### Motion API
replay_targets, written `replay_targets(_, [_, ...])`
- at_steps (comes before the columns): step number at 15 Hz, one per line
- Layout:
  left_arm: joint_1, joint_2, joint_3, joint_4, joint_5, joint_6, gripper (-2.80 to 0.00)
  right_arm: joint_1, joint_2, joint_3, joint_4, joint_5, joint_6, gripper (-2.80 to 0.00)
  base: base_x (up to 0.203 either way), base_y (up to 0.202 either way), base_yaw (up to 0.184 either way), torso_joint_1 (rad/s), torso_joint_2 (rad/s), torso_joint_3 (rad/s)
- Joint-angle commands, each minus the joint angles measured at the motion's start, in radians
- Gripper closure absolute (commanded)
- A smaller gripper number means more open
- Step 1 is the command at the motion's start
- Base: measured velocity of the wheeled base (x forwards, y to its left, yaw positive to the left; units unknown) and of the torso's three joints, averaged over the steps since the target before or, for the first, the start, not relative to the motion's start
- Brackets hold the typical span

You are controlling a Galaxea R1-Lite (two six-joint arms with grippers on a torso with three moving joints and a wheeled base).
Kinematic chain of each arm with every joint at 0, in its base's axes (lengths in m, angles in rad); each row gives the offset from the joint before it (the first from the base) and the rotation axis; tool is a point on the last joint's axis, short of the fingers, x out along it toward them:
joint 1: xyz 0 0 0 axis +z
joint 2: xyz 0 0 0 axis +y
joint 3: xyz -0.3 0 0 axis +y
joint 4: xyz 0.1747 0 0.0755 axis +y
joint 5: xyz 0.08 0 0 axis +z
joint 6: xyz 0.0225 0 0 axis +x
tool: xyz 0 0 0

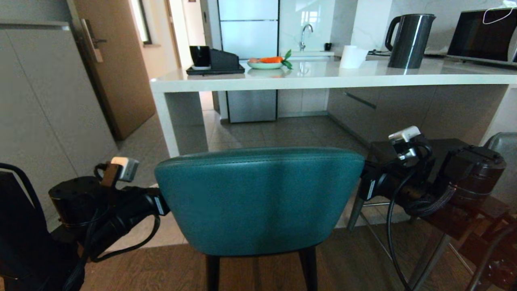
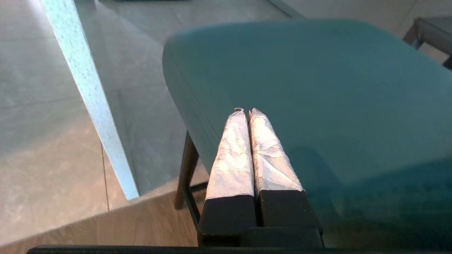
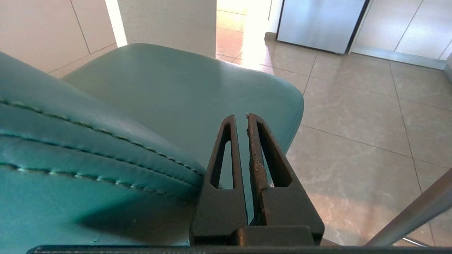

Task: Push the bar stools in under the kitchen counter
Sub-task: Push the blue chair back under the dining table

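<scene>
Grey floor tiles (image 1: 282, 133) run under the kitchen counter (image 1: 331, 74), and brown wood flooring begins closer to the robot. From the head view, the teal stool (image 1: 258, 198) stands in front of the counter, not yet under it; its rounded back is between the two arms. The left gripper is hidden behind the left edge of the back, the right gripper behind the right edge. On the counter I see a black kettle (image 1: 408, 40), a paper roll (image 1: 352, 56), a black tray (image 1: 215, 69) with a dark cup (image 1: 200, 55) on it, and a green plate (image 1: 265, 64) that holds something orange. The second stool (image 1: 476, 194) is at the right, partly behind the right arm.

From the left wrist view, the left gripper (image 2: 246, 112) shows its white wrapped fingers (image 2: 233, 151) pressed together, holding nothing, above the teal seat. The white slab leg (image 2: 91, 102) of the counter is beside the stool.

From the right wrist view, the right gripper (image 3: 241, 118) has black fingers (image 3: 263, 162) nearly closed with only a thin gap, nothing between them, just beside the stitched back edge.
</scene>
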Motion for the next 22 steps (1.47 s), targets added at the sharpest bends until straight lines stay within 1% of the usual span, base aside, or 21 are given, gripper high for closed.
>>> replay_targets(1, [0.012,-0.026,0.039,-0.009,-0.005,0.0,0.0,0.001,-0.006,0.003,-0.023,-0.002,0.0,0.0,0.0,0.0,0.0,0.0,0.0,0.0])
replay_targets(3, [0.031,-0.048,0.074,-0.009,-0.012,0.002,0.0,0.001,-0.015,0.013,-0.028,-0.015,-0.002,0.0,0.0,0.0,0.0,0.0,0.0,0.0])
replay_targets(7, [-0.031,-0.064,0.064,-0.009,-0.001,0.0,0.0,0.038,-0.02,0.033,-0.028,-0.02,-0.002,0.0,0.0,0.0,0.0,0.0,0.0,0.0])
replay_targets(9, [-0.045,-0.047,0.048,-0.009,0.004,0.0,0.0,0.058,-0.007,0.04,-0.028,-0.021,-0.002,0.0,0.0,0.0,0.0,0.0,0.0,0.0])
replay_targets(11, [-0.056,-0.026,0.017,-0.009,0.034,0.0,0.0,0.058,0.009,0.032,-0.028,-0.021,-0.002,0.0,0.0,0.0,0.0,0.0,0.0,0.0])
replay_targets(15, [-0.067,-0.013,0.004,-0.009,0.042,0.0,0.0,0.058,0.042,-0.006,-0.028,-0.021,0.0,0.0,0.0,0.0,0.0,0.0,0.0,0.0])
replay_targets(19, [-0.063,0.015,-0.023,-0.009,0.042,0.012,0.0,0.057,0.081,-0.041,-0.028,-0.021,0.0,0.0,0.0,0.0,0.0,0.0,0.0,0.0])
replay_targets(22, [-0.06,0.026,-0.02,-0.009,0.042,0.012,0.0,0.055,0.111,-0.065,-0.028,-0.021,0.0,0.0,0.0,0.0,0.0,0.0,0.0,0.0])
